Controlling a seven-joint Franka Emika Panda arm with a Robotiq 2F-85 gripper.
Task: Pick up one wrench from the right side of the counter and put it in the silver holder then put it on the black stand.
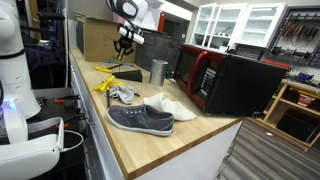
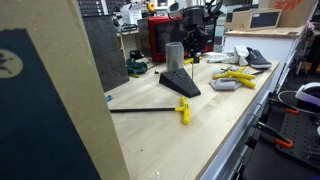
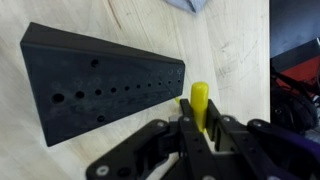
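Observation:
In the wrist view my gripper (image 3: 200, 121) is shut on the yellow handle of a wrench (image 3: 200, 98); its metal shaft is hidden. It hangs just past the narrow end of the black stand (image 3: 100, 85), a wedge-shaped block with a row of holes. In both exterior views the gripper (image 1: 125, 43) (image 2: 194, 40) is raised above the counter (image 1: 190, 140), over the black stand (image 1: 125, 75) (image 2: 181, 86). The silver holder (image 1: 158, 71) (image 2: 175, 55) stands upright right next to the stand.
More yellow-handled wrenches (image 1: 106, 83) (image 2: 236, 75) lie near a grey shoe (image 1: 140, 119) and a white cloth (image 1: 172, 105). Another wrench (image 2: 183, 110) with a long dark shaft lies apart on the counter. A red-and-black microwave (image 1: 230, 80) stands behind.

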